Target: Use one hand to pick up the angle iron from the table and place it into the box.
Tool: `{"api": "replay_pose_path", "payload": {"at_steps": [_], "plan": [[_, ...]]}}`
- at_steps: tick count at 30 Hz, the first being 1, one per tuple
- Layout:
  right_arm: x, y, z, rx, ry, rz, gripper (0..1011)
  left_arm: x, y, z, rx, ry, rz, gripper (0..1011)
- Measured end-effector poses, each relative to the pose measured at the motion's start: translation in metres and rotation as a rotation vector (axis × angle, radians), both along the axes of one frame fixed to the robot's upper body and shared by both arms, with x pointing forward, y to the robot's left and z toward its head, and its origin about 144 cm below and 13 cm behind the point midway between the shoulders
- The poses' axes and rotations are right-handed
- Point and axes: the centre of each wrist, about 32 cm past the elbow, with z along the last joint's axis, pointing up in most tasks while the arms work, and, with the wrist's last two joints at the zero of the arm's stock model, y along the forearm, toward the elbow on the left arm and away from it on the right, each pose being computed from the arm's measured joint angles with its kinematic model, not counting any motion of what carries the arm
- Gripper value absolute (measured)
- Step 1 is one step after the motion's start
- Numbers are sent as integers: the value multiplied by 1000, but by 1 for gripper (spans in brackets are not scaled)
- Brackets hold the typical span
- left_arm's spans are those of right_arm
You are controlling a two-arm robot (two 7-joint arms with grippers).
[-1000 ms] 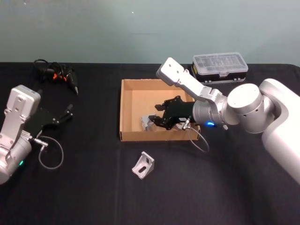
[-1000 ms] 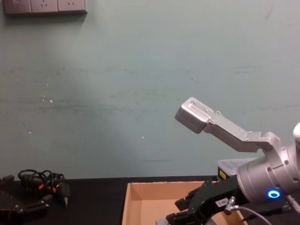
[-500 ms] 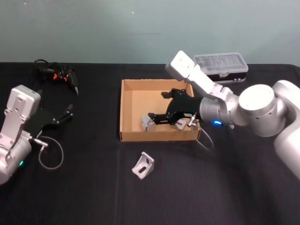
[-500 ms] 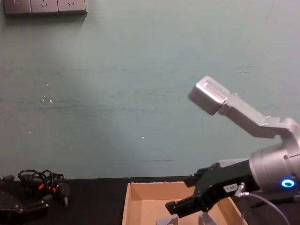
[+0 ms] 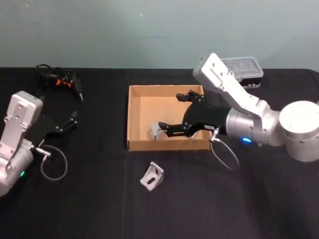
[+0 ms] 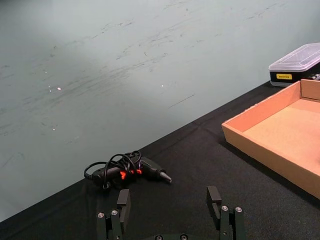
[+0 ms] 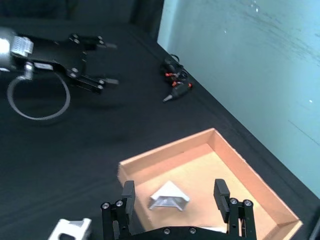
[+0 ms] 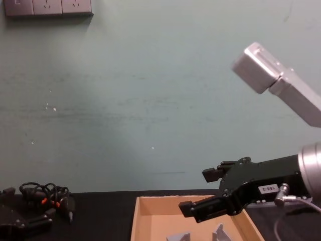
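The tan box (image 5: 167, 145) sits mid-table, with an angle iron (image 5: 155, 130) lying free in its front left corner. My right gripper (image 5: 171, 110) hovers open above the box floor, holding nothing. From the right wrist view, that iron (image 7: 169, 196) rests below the right gripper (image 7: 174, 192). The chest view shows two grey irons (image 8: 179, 236) low in the box (image 8: 155, 202) under the right gripper (image 8: 200, 192). A second angle iron (image 5: 152, 176) lies on the black table in front of the box. My left gripper (image 5: 62, 124) is parked open at the far left.
A clear-lidded plastic case (image 5: 242, 67) stands behind the box at the right. A black tool with tangled cable (image 5: 62, 79) lies at the back left. A loose cable loop (image 5: 54, 162) hangs off the left arm.
My right gripper has lifted out of the box and drawn back to the right, leaving the angle iron on the box floor. The left arm has not moved.
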Motion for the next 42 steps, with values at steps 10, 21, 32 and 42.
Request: {"api": "replay_pose_path", "payload": {"at_steps": [10, 21, 32, 42], "plan": [[-25, -2, -5, 89, 70, 33, 1003, 0, 0, 0, 0, 0, 0, 1000], [-36, 8, -24, 94, 230, 19, 1003, 0, 0, 0, 0, 0, 0, 1000], [-35, 19, -40, 79, 325, -24, 1003, 0, 0, 0, 0, 0, 0, 1000], [-33, 24, -48, 62, 365, -32, 1003, 0, 0, 0, 0, 0, 0, 1000]]}}
